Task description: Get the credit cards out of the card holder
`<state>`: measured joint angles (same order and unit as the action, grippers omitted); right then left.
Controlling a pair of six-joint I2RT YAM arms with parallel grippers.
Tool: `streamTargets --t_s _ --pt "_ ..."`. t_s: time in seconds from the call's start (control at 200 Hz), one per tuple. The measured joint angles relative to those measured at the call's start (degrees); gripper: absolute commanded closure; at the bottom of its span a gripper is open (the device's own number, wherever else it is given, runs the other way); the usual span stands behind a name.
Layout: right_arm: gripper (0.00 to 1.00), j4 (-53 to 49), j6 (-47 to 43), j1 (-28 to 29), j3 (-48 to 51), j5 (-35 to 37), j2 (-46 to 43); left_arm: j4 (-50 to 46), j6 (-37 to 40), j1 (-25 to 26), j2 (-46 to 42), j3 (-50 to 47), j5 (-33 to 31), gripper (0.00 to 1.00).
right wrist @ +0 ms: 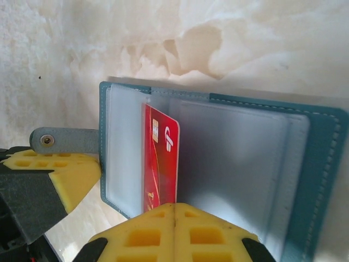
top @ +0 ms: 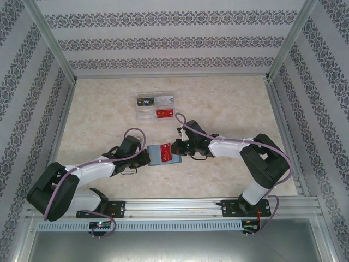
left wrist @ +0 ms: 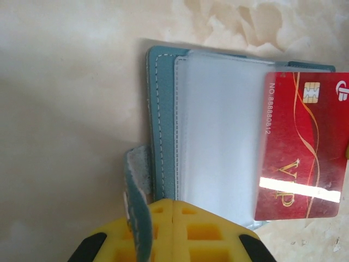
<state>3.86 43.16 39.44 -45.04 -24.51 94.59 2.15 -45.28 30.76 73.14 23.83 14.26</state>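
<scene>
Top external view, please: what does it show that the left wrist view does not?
Top external adds a clear tray of cards farther back, and the right tool at the red card. Left wrist adds the card's VIP lettering and chip, and the strap beside the shut left tool. Both share the open card holder flat on the table, red card partly out.

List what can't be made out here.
- Left wrist: the red plastic VIP card runs off the frame's right edge.
- Right wrist: its lower end is hidden in the right hand.
- Left wrist: the teal-blue bifold card holder has its near edge hidden by the left hand.
- Top view: print on cards in the clear plastic tray is too small to read.
</scene>
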Motion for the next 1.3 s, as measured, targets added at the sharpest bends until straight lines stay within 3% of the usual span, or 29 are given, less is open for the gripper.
streamTargets --t_s 0.385,0.675,0.864,1.299 --pt "1.0 -1.7 -2.4 -0.35 0.57 0.81 -3.04 -0.2 -0.13 0.35 -2.54 0.09 -0.81 0.94" --pt "1.0 0.98 -1.64 -0.35 0.68 -0.44 0.74 0.61 -0.13 3.5 3.67 5.07 -0.79 0.94" --pt "0.88 3.39 -0.81 -0.35 0.7 -1.79 0.96 1.31 -0.15 4.5 7.98 6.01 -0.79 0.95" --pt "0.85 6.21 0.63 -0.33 1.2 -3.48 2.78 1.81 -0.15 4.94 10.12 6.84 -0.79 0.95"
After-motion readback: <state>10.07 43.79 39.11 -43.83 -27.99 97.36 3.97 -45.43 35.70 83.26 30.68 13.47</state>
